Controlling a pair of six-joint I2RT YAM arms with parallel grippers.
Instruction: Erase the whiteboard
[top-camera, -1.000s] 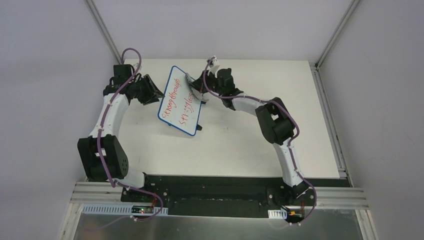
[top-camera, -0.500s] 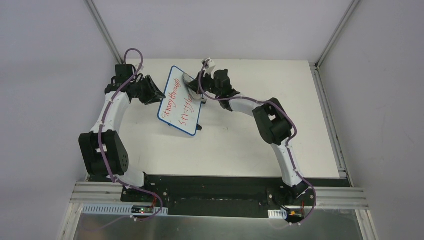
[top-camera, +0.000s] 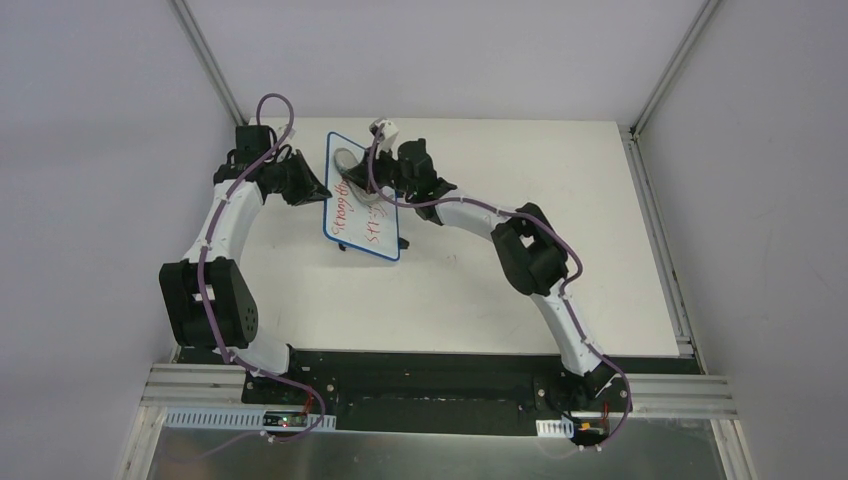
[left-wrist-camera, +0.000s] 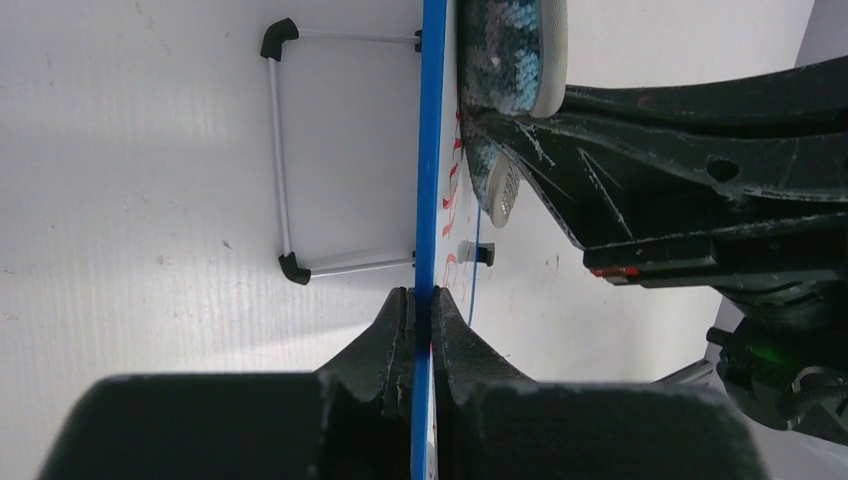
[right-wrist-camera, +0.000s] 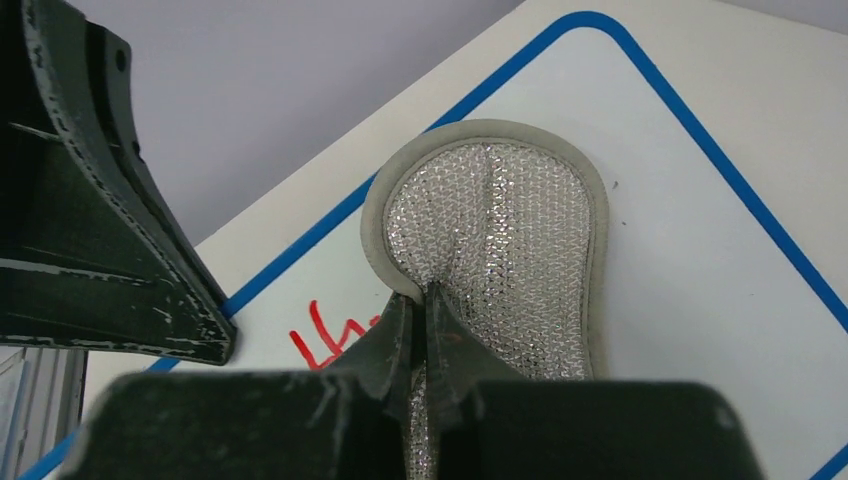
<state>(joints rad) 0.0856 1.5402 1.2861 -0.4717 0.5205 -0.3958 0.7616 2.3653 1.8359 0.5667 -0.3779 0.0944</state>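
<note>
board: whiteboard (top-camera: 372, 225) in the upper centre-left of the top view, propped up on its wire stand (left-wrist-camera: 281, 170) on the table (top-camera: 520, 200); red writing (right-wrist-camera: 325, 335) on its face.
left: left gripper (left-wrist-camera: 420, 300) clamped tight on the blue rim at frame bottom centre, fingers either side, board seen edge-on.
right: right gripper (right-wrist-camera: 421, 305) pinched onto the eraser pad (right-wrist-camera: 505, 225); mesh back faces the camera, pad lies against the board's top corner, just above the first red strokes.
step: looks like a wipe starting at the top corner; most text not yet cleared.
how: hold the pad flat, not on its edge. Stroke down along the text lines with overlapping passes. Press into the stand-backed face so the left clamp takes the load; side force likely twists the board in the clamp.
risk: heavy push probably tips the stand or slides its feet.
hidden: the right arm (top-camera: 470, 212) covers part of the board in the top view. Text too small to read. Right wrist frame cuts off the lower board. Pad contact pressure can't be judged.
</note>
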